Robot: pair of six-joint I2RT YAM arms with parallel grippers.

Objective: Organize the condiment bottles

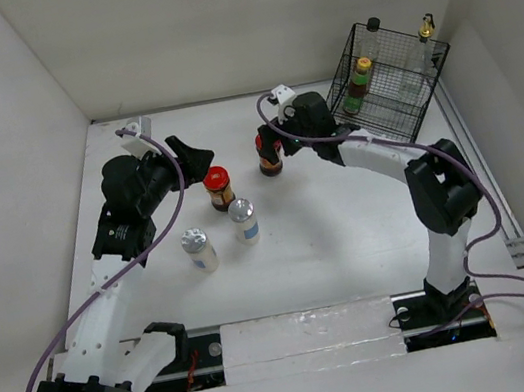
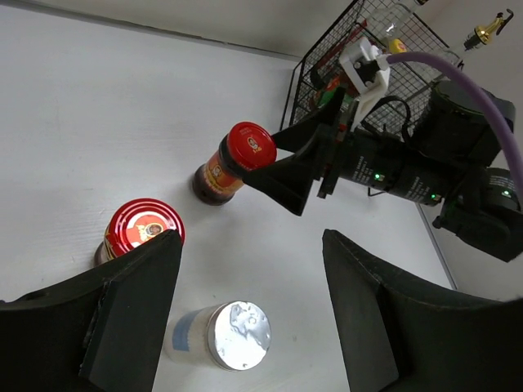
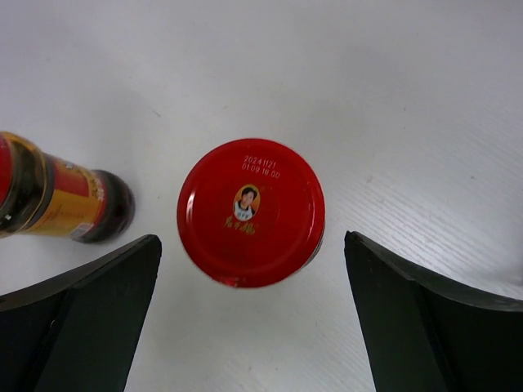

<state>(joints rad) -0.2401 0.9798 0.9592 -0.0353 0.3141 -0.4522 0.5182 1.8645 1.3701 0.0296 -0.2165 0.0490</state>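
Observation:
A red-lidded dark jar (image 1: 269, 156) stands mid-table. My right gripper (image 1: 270, 142) is open over it, and in the right wrist view its lid (image 3: 251, 211) shows between the two spread fingers of the right gripper (image 3: 252, 238), touching neither. A second red-lidded jar (image 1: 219, 187) stands to its left, and two silver-capped white shakers (image 1: 244, 220) (image 1: 197, 249) stand nearer. My left gripper (image 1: 198, 156) is open and empty beside the second jar (image 2: 143, 230), above one shaker (image 2: 233, 333). A yellow-capped bottle (image 1: 361, 79), a black-capped bottle (image 1: 373, 27) and a clear one (image 1: 425, 37) are at the rack.
The black wire rack (image 1: 398, 101) stands tilted at the back right corner, close behind the right arm's wrist. White walls enclose the table on the left, back and right. A purple cable loops from each arm.

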